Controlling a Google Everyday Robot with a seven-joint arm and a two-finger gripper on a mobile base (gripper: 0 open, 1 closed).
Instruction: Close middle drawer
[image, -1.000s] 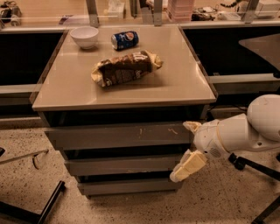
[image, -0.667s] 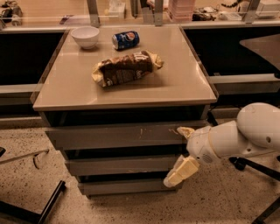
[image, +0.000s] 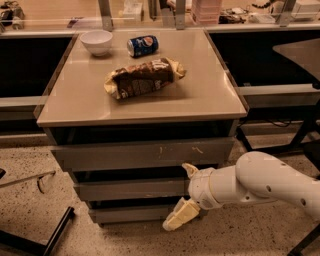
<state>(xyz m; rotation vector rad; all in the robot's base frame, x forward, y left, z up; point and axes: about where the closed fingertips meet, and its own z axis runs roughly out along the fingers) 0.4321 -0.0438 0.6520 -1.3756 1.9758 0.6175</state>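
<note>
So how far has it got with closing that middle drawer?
The approach is still under way: the gripper sits at the right end of the middle drawer, fingers spread above and below its front. The push itself is still to come; whether it touches I cannot tell. Left: driving it fully in, since a dark gap shows above the front, so it looks partly out.

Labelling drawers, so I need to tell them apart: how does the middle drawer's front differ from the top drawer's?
The top drawer front is taller and bears pale scratch marks; the middle drawer front is shallower and plain. The gripper, jaws open, is at the middle drawer's right end, below the top drawer. Both fronts are grey, without handles.
</note>
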